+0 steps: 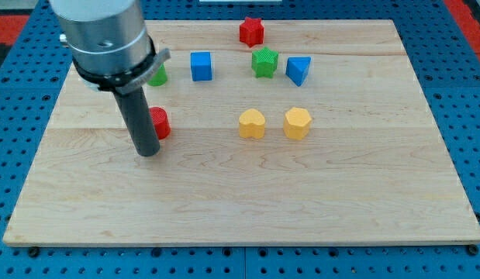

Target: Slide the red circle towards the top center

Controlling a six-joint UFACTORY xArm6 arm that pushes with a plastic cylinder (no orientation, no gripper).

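The red circle point(160, 122) lies on the wooden board point(240, 194) at the view's left of centre, partly hidden behind my rod. My tip point(148, 152) rests on the board just below and left of the red circle, touching or nearly touching it. A red star point(252, 32) sits near the view's top centre.
A green block point(157, 75) is partly hidden behind the arm's body, above the red circle. A blue cube point(201, 66), a green star point(264, 62) and a blue triangle-like block point(298, 70) lie in the upper middle. A yellow heart point(252, 124) and a yellow hexagon point(298, 123) lie at the centre.
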